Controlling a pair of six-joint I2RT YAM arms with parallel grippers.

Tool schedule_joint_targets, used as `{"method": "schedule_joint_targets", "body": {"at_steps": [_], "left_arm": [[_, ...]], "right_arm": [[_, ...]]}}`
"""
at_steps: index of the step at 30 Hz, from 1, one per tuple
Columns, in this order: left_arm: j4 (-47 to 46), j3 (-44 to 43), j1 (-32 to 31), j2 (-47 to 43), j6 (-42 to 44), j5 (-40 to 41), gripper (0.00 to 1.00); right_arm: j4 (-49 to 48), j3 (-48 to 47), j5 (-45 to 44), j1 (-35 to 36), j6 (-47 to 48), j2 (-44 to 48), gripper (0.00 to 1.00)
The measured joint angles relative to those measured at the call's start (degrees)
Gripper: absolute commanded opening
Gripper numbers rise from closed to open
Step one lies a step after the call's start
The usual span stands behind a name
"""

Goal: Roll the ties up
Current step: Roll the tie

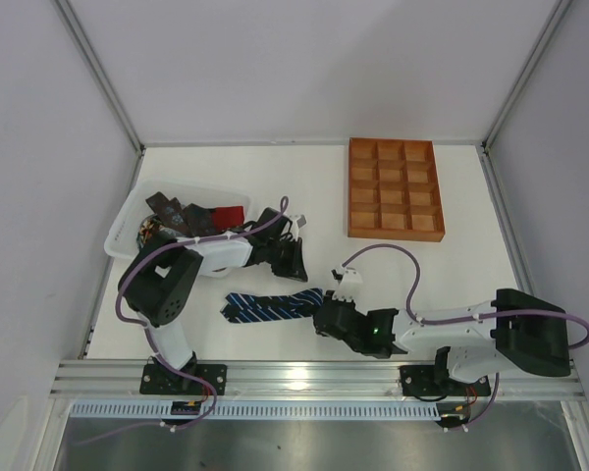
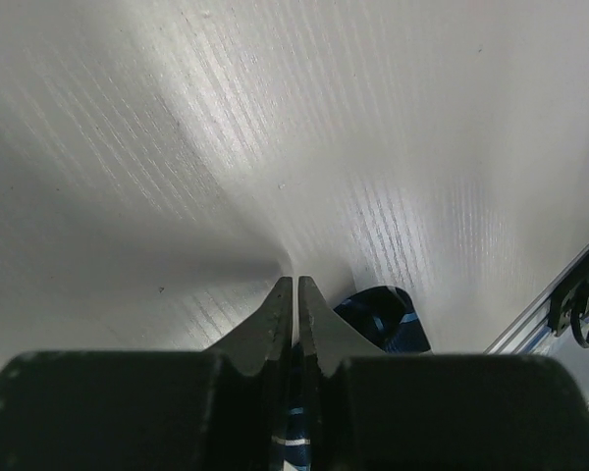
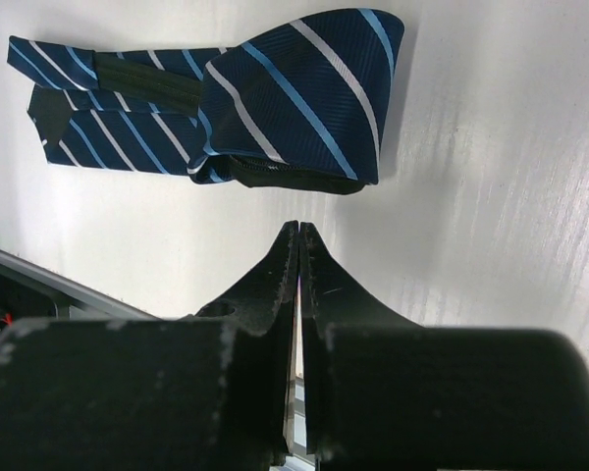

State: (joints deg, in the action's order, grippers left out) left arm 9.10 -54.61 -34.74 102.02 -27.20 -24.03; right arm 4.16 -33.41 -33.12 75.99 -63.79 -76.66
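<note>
Navy tie [image 1: 273,305]: folded flat on the table [image 1: 422,275], between your grippers; the left wrist view shows only a scrap.
Left gripper [image 2: 294,283]: jaws pressed together, empty.
Right gripper [image 3: 299,228]: clenched, empty, near the fold.
Other ties [image 1: 191,216]: heaped in the basket [image 1: 123,228], indistinct.

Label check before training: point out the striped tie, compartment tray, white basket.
striped tie [image 3: 294,88]: right wrist view, folded wide end.
compartment tray [image 1: 352,186]: top view, left wall.
white basket [image 1: 120,224]: top view, left rim.

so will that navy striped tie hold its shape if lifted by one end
Probably floppy: the navy striped tie lies flat in loose folded layers, so they would likely fall open. Its smooth-looking weave may slip in a light pinch.
</note>
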Motion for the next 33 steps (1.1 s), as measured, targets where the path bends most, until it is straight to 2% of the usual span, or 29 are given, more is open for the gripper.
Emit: {"method": "schedule_joint_targets", "body": {"at_steps": [18,27,33], "left_arm": [[-1.20,0.39,-0.35,0.37,1.73,-5.90,0.01],[-4.59,4.70,-0.68,-1.16,1.75,-8.59,0.01],[-5.40,5.44,-0.81,-2.62,1.75,-9.18,0.02]], "right_arm": [[0.20,-4.48,0.02,-0.44,0.68,-5.38,0.00],[1.33,-9.20,-0.42,-3.28,2.05,-10.86,0.00],[2.10,-9.84,-0.74,-2.19,2.43,-11.63,0.00]]}}
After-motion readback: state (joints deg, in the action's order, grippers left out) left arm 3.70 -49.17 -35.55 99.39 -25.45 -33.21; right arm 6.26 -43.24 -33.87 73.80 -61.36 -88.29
